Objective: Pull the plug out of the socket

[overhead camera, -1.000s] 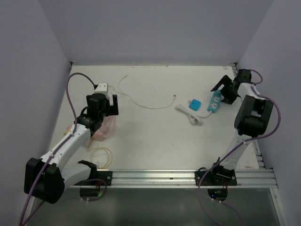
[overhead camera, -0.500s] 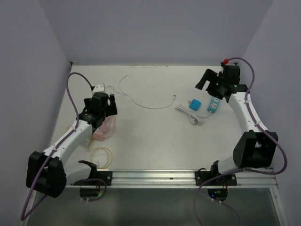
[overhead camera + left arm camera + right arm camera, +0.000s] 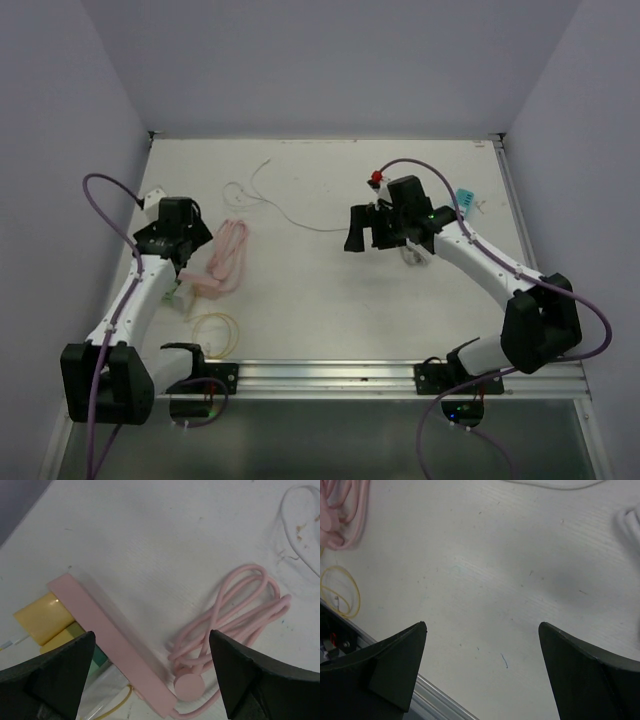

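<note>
Right gripper (image 3: 366,232) has swung off the blue power strip (image 3: 463,199) at upper right and now hangs over the table (image 3: 300,290) centre; the left arm has pulled back toward the left wall, uncovering the pink cable coil it was over 1 s ago. Left gripper (image 3: 172,235): jaws fully spread, nothing btwn them, touching nothing. Right gripper: same, jaws wide w/ only bare tabletop btwn them in the right wrist view. Blue power strip lies near the right edge, upper right of the top view, partly hidden by the right arm; can't tell if anything is plugged into it. White cable bundle (image 3: 412,252) pokes out from under that arm, just below centre-right. In the left wrist view the pink power strip (image 3: 107,640) runs diagonally from mid-left to bottom centre, w/ a yellow plug (image 3: 42,616) touching its left side and a 2nd yellowish block (image 3: 62,639) just below that; can't tell how deep they sit in the sockets. Pink cable coil (image 3: 240,610) lies right of the strip, its round pink end (image 3: 189,686) at bottom centre, just beside the strip. Thin white cable (image 3: 300,215) curves across upper centre of the top view. Yellow cable loop (image 3: 216,331) sits lower left, near the rail.
</note>
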